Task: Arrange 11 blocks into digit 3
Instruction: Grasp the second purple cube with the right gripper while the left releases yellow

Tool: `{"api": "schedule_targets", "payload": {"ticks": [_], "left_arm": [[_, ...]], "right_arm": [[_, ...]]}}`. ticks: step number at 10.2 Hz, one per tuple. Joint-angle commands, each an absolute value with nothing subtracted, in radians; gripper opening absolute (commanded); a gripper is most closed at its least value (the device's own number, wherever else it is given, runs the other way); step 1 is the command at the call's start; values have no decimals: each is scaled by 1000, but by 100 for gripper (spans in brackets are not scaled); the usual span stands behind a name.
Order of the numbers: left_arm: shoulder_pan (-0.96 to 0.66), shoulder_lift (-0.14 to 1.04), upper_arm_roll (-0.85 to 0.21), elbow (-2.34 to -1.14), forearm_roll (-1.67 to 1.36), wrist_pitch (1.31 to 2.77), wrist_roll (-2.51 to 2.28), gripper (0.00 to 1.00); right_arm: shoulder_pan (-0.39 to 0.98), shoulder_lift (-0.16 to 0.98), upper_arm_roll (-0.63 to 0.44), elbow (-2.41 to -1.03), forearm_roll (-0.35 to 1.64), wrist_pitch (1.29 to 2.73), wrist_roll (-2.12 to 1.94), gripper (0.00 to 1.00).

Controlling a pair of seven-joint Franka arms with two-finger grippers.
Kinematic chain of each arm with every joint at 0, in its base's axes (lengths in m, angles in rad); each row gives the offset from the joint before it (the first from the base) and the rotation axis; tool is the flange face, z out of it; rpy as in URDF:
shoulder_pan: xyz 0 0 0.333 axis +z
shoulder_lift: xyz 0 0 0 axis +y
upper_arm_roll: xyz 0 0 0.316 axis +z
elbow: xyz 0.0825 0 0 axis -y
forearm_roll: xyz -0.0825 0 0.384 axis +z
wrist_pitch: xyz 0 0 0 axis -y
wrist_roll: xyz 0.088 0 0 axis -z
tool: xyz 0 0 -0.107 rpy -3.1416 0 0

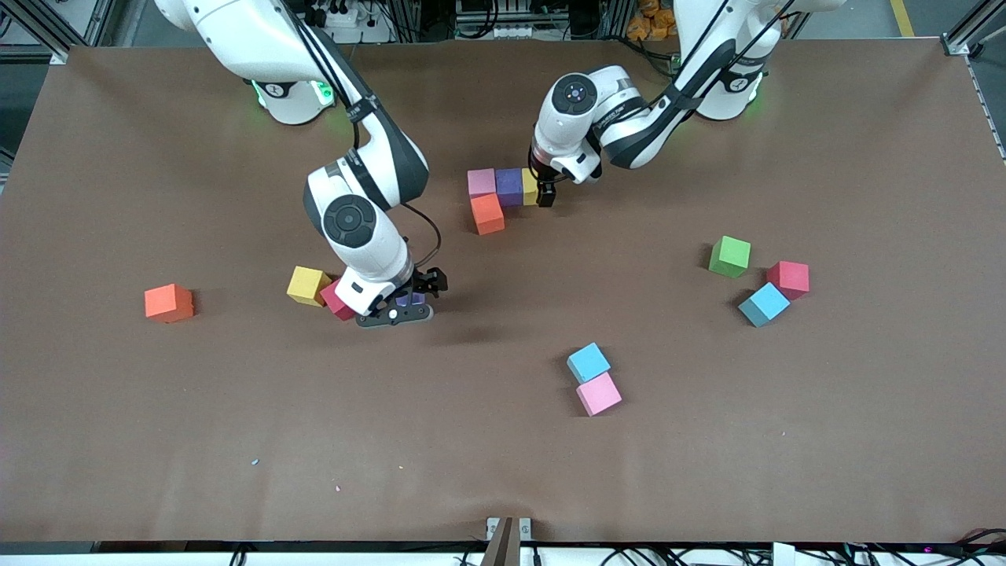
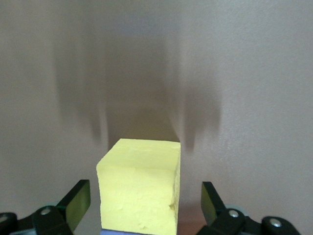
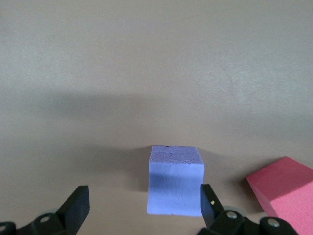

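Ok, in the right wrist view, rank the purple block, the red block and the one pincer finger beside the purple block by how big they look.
1. purple block: largest as shown.
2. red block: looks slightly smaller, but the frame crops it, so its place against the purple one is unsure.
3. right pincer finger beside the purple block: smallest.

Blocks on the counter (image 1: pixel 707 440), counted by colour: thirteen in all. Pink, two: pink block in the row (image 1: pixel 481 182), pink block near the front (image 1: pixel 599 394). Purple, two: purple block in the row (image 1: pixel 509 186), purple block under the right arm's hand (image 1: pixel 409 299). Yellow, two: yellow block at the row's end (image 1: pixel 530 186), yellow block apart (image 1: pixel 307 285). Orange, two: orange block by the row (image 1: pixel 487 214), orange block alone (image 1: pixel 169 303). Light blue, two: first light blue block (image 1: pixel 588 362), second light blue block (image 1: pixel 763 304). Red, two: first red block (image 1: pixel 788 280), second red block (image 1: pixel 336 301). Green, one: green block (image 1: pixel 730 256). Robot arms, two.
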State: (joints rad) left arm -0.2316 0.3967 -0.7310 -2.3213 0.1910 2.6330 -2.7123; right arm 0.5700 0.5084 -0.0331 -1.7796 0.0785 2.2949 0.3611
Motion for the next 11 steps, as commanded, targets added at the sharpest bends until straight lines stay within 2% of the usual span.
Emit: {"api": "schedule_targets", "payload": {"ticks": [1, 3, 5, 8, 11], "left_arm": [[-229, 303, -755, -2325, 221, 2567, -2750, 100], [-229, 246, -762, -2326, 221, 2522, -2720, 100], [-193, 230, -758, -2312, 219, 2511, -2671, 100], [-27, 239, -755, -2258, 219, 2508, -2489, 100], [141, 303, -753, -2105, 219, 2380, -2247, 100]], "right_arm": [[561, 523, -28, -1773, 19, 2313, 332, 100], [525, 543, -26, -1785, -61, 2367, 321, 100], [526, 560, -25, -1796, -52, 2381, 337, 100], [531, 583, -23, -1836, -46, 2420, 339, 100], [528, 589, -21, -1878, -45, 2451, 341, 99]]}}
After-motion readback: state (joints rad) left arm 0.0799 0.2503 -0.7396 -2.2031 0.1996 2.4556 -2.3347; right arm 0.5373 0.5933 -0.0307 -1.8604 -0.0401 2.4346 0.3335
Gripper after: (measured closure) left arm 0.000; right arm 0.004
